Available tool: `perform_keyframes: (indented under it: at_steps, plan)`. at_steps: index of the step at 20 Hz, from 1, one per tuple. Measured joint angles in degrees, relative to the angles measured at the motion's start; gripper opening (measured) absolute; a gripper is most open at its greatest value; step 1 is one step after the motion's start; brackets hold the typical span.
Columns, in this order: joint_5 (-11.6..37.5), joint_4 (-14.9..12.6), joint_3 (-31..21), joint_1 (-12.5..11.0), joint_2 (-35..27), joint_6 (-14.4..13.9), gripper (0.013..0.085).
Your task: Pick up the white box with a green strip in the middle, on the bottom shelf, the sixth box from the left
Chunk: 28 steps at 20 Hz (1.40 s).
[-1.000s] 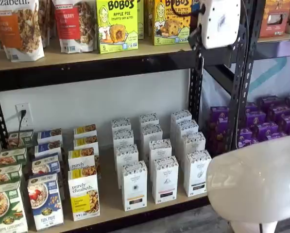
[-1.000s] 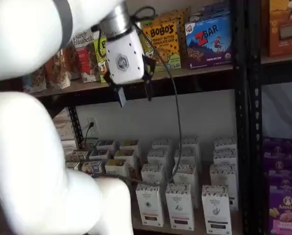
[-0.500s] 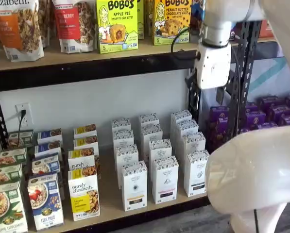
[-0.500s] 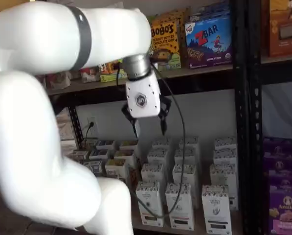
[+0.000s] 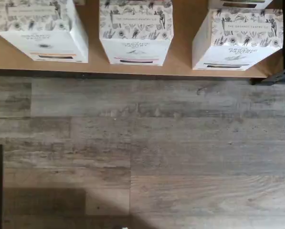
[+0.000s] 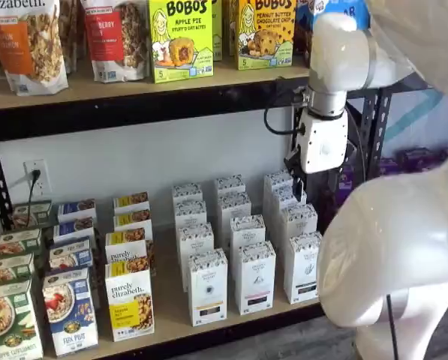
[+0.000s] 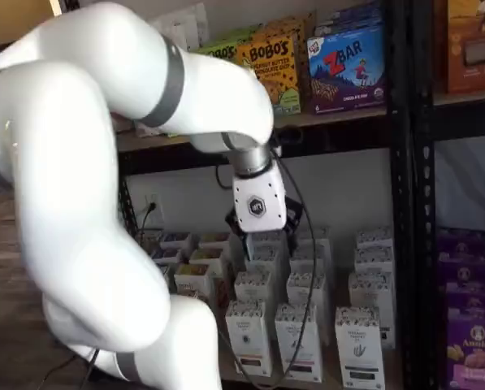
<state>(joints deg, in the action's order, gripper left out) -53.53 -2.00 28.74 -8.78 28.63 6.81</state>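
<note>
Bobo's boxes (image 6: 180,39) and granola bags (image 6: 30,43) line the upper shelf (image 6: 133,82).

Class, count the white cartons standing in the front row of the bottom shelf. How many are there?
3 white cartons, side by side at the bottom shelf front edge: left, middle, right. None seems hidden; further rows stand behind.

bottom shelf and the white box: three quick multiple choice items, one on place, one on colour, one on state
1. The white box stands:
A) on the upper shelf
B) at the front right of the bottom shelf
C) on the floor
2. The bottom shelf's board is:
A) tan
B) blue
C) red
3. The white box is:
A) lifted
B) toppled
C) upright, unheld

1 B, it fronts the rightmost column.
2 A, bare tan wood shows between boxes.
3 C, the gripper hangs higher up, not touching it.
</note>
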Motion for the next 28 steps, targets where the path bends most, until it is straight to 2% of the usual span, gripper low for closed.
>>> perform_keyframes:
  at_steps: [4, 8, 12, 17, 19, 21, 22, 28]
  plan:
    - [7.69, -1.18, -0.59, -0.69, -6.34, -0.27, 0.085]
    - [15.59, -2.52, -0.59, -0.11, -12.14, -2.13, 0.085]
    - [21.75, -2.19, -0.52, 0.24, -16.65, -2.46, 0.085]
    - [27.13, -7.34, 0.07, -0.07, -22.21, -6.9, 0.085]
    - [29.05, -6.84, 0.76, -0.37, -25.05, -6.23, 0.085]
    - [32.05, -4.42, 1.28, -0.72, -27.88, -3.81, 0.085]
    - [33.56, -4.13, 1.61, -0.95, -29.27, -3.38, 0.085]
    - [36.7, -7.58, 6.47, -2.95, -38.5, -4.73, 0.085]
